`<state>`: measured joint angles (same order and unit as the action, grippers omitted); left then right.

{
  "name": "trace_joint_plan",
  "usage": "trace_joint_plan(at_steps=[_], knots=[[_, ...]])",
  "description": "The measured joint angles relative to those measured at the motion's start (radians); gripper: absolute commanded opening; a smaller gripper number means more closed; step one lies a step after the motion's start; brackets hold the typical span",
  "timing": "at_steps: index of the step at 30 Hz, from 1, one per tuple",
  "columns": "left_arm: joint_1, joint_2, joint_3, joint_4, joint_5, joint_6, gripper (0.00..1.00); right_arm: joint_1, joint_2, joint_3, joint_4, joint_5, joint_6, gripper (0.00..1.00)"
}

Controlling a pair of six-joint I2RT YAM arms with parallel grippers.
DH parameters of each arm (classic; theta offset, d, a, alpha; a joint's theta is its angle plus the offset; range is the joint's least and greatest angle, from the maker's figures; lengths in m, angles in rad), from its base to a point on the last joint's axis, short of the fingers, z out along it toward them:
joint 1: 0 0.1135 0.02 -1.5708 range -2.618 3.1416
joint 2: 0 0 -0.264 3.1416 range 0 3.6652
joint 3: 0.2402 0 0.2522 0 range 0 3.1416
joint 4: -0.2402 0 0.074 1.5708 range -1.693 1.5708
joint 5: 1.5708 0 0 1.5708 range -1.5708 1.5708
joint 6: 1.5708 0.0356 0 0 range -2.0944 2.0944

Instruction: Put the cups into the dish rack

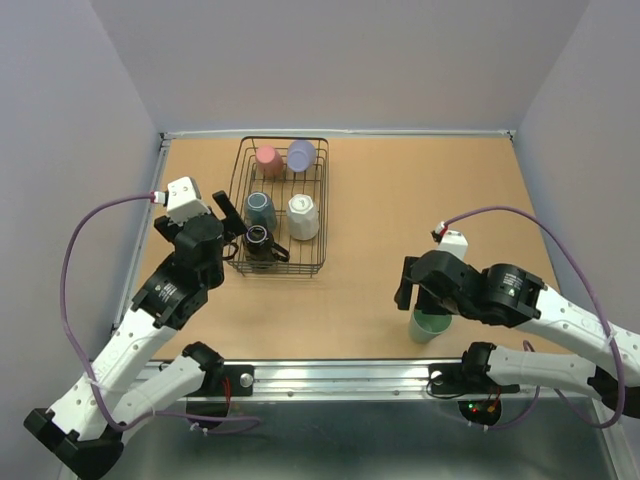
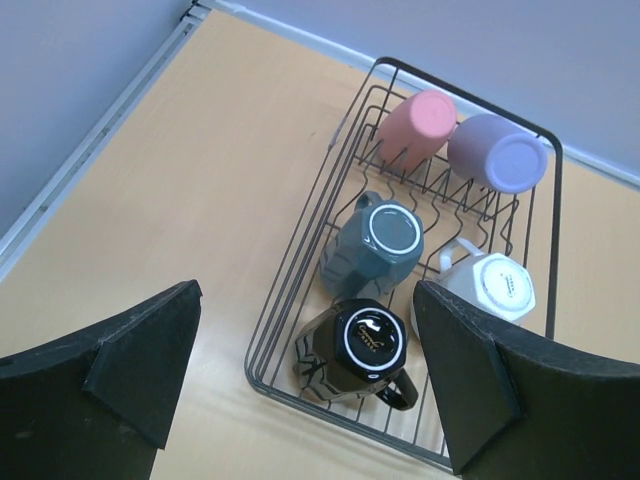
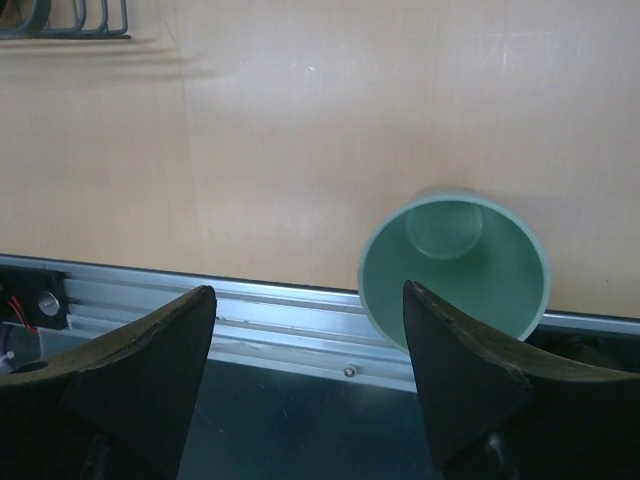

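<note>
We count six mugs. Five sit base-up in the black wire dish rack [image 1: 327,215]: one pink ceramic mug [image 1: 267,158], one lavender mug [image 1: 301,154], one grey-blue mug [image 1: 261,210], one white faceted mug [image 1: 303,215] and one glossy black mug [image 1: 259,243]. The sixth, a mint green mug [image 3: 455,265], stands upright on the tan table [image 1: 400,200] near its front edge, just beyond the right gripper [image 3: 309,290], which is spread and empty. The left gripper [image 2: 305,290] hangs over the rack's near-left corner, likewise spread and empty.

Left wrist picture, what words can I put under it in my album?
Pink, lavender, grey, white and black cups sit upside down in the dish rack below the open left gripper.
</note>
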<state>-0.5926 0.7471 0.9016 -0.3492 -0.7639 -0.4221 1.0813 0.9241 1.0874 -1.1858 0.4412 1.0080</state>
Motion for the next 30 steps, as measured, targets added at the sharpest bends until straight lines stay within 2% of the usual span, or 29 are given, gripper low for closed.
trace_joint_plan(at_steps=[6,11,15,24,25,28,29,30], knots=[[0.001,-0.003,-0.028,-0.003,0.023,0.006,0.99,0.000,-0.058,-0.085,-0.008,-0.027,0.047,0.77],[0.001,-0.006,-0.036,0.000,0.032,0.006,0.99,0.000,-0.032,-0.181,0.028,-0.066,0.051,0.76],[0.001,-0.006,-0.045,-0.003,0.037,0.007,0.99,0.000,-0.018,-0.232,0.060,-0.078,0.052,0.70],[0.001,-0.031,-0.045,-0.003,0.043,0.007,0.99,0.000,0.045,-0.259,0.115,-0.076,0.049,0.39],[0.001,-0.033,-0.045,-0.003,0.044,0.006,0.99,0.000,0.057,-0.263,0.118,-0.075,0.045,0.31],[0.001,-0.044,-0.047,-0.002,0.046,0.006,0.99,0.000,0.089,-0.266,0.121,-0.070,0.037,0.20],[0.001,-0.049,-0.051,-0.002,0.047,0.006,0.99,0.000,0.100,-0.266,0.122,-0.068,0.032,0.10],[0.001,-0.055,-0.057,-0.003,0.048,0.006,0.99,0.000,0.107,-0.266,0.122,-0.064,0.032,0.05]])
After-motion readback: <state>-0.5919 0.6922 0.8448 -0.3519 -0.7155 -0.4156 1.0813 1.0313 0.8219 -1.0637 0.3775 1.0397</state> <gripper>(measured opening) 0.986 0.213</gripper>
